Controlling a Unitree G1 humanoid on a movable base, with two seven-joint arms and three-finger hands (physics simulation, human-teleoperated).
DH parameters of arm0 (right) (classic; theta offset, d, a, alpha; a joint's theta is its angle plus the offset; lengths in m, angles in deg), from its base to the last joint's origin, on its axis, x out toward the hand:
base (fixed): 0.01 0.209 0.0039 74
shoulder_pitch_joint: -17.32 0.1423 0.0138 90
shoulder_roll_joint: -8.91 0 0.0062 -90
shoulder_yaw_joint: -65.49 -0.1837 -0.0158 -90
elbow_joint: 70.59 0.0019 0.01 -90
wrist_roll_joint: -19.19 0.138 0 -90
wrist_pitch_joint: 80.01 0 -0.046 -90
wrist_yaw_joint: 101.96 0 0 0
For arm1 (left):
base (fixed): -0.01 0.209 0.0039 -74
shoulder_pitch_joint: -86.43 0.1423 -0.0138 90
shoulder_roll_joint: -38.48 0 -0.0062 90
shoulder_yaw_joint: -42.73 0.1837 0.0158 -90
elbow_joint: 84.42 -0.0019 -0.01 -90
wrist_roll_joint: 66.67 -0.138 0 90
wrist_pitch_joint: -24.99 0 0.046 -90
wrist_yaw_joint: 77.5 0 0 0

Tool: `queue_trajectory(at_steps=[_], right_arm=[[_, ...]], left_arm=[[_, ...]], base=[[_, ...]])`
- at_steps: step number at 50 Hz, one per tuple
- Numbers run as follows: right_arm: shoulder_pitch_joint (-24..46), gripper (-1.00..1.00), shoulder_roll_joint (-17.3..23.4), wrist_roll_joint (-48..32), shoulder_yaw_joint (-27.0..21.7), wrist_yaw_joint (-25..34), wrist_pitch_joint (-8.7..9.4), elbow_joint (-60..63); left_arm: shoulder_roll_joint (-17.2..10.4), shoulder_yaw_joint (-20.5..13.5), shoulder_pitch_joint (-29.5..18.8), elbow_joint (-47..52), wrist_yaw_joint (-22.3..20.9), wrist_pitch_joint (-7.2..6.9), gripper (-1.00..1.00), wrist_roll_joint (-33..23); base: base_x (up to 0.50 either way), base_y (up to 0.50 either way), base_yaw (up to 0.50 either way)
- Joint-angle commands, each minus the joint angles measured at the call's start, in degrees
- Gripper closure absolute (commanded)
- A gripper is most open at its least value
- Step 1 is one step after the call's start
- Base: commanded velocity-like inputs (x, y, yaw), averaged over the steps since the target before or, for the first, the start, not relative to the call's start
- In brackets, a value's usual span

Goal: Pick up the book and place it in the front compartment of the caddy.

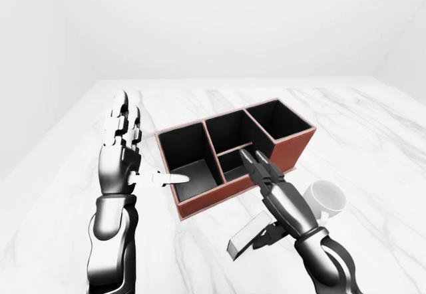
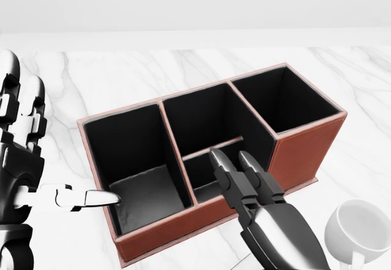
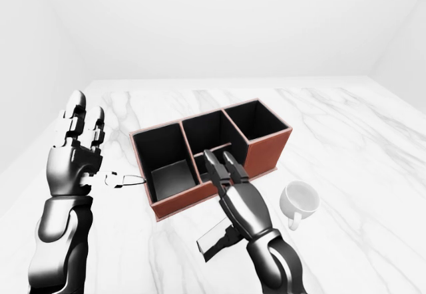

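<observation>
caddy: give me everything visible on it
The caddy is a long rectangular box, reddish-brown outside like leather, black inside, upright on the white marble table, angled across the head view. Dividers make four open compartments: one large at each end, and a middle split into a larger and a smaller section. All look empty. The left hand thumb tip reaches its left end; contact unclear.

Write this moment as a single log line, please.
right hand: empty, above book | left hand: open beside caddy | caddy: empty | mug: right
</observation>
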Motion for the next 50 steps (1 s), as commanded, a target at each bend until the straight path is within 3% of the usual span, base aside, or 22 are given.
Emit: queue_trajectory(at_steps=[1,50], right_arm=[[-0.9,-1.00,0.5,-0.9,1.0,-1.6,-0.88,-1.4],[-3.2,-1.00,2.3,-4.2,4.2,-7.7,-0.88,-7.8]], left_arm=[[0.0,0.0,-0.1,0.1,0.0,0.00,-1.00,0.0],[0.0,0.1,0.0,0.0,0.0,0.00,-1.00,-0.1]], base=[[0.00,0.00,0.00],[0.00,0.00,0.00]])
